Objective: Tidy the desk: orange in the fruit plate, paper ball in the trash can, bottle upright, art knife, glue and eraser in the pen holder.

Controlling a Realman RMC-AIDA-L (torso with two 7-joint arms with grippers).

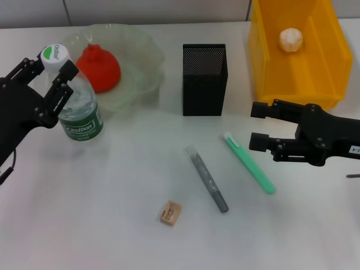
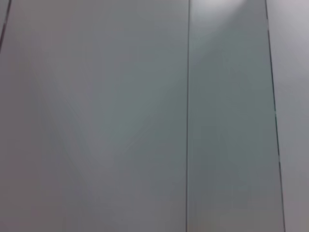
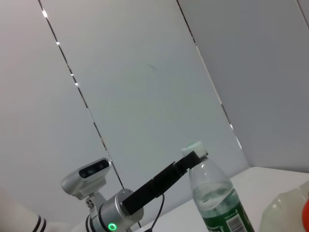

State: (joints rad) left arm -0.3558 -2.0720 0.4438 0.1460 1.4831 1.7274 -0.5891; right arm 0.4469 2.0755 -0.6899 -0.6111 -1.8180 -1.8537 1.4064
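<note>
A water bottle (image 1: pixel 76 101) stands upright on the white desk (image 1: pixel 84 225), its neck gripped by the closed fingers of the left gripper (image 1: pixel 53 76); a careless retreat could topple it. The right gripper (image 1: pixel 260 125), held open, hovers beside the green art knife (image 1: pixel 249 163). Glue stick (image 1: pixel 207 178) and eraser (image 1: pixel 170 213) lie unstowed before the mesh pen holder (image 1: pixel 205 79). Pale panelled walls are seen behind.

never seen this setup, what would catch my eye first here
Likely the yellow bin at the far right with a paper ball inside, then the red-orange fruit in the clear plate far left. Beside it the left gripper grips an upright bottle.
</note>
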